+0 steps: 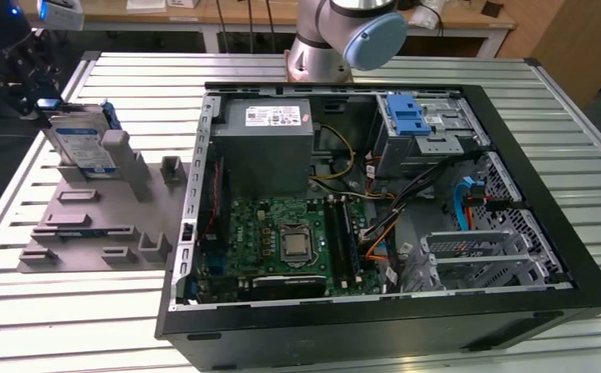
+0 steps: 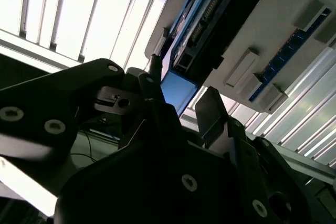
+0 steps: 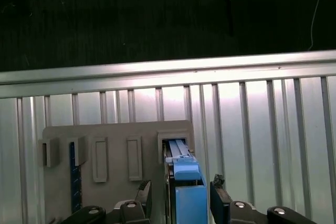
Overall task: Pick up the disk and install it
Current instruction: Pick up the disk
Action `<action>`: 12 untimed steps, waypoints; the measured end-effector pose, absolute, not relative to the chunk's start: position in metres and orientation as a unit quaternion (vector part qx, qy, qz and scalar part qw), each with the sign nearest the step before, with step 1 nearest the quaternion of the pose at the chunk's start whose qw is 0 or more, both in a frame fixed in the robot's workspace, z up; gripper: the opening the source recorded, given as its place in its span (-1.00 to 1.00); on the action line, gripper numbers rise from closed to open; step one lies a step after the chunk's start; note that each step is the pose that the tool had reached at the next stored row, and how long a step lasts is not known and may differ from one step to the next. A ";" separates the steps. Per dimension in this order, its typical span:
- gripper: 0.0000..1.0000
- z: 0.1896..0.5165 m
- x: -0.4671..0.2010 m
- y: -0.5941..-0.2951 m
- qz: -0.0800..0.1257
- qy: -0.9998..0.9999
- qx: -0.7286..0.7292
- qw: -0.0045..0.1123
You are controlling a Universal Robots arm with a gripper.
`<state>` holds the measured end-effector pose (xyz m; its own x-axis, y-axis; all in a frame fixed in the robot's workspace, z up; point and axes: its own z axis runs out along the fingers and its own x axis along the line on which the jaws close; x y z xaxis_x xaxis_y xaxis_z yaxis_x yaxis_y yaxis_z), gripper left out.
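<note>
The table (image 1: 61,326) is a metal one; its top is made of long pale slats with grooves between them. A flat grey holder plate (image 1: 92,237) with upright slots and posts lies on it toward the exterior view's left. Just beside the plate, toward the exterior view's right, an open black computer case (image 1: 383,330) lies on its side. The robot arm's base (image 1: 316,54) rises at the table's far edge.
</note>
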<state>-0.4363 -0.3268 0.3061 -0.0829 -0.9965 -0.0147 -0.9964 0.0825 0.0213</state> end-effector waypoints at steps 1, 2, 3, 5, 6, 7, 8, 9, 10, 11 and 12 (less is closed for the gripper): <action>0.15 0.306 -0.436 -0.327 -0.013 -0.736 0.677 0.002; 0.01 0.306 -0.436 -0.327 -0.013 -0.736 0.677 0.002; 0.01 0.306 -0.436 -0.327 -0.013 -0.736 0.677 0.002; 0.01 0.305 -0.436 -0.327 -0.013 -0.736 0.677 0.002; 0.01 0.303 -0.436 -0.327 -0.013 -0.736 0.677 0.002; 0.01 0.302 -0.436 -0.327 -0.013 -0.736 0.677 0.002; 0.01 0.301 -0.436 -0.327 -0.013 -0.736 0.677 0.002; 0.01 0.299 -0.436 -0.327 -0.013 -0.736 0.677 0.002; 0.01 0.298 -0.436 -0.327 -0.013 -0.736 0.677 0.002; 0.01 0.296 -0.436 -0.327 -0.013 -0.736 0.677 0.002; 0.01 0.295 -0.436 -0.327 -0.013 -0.736 0.677 0.002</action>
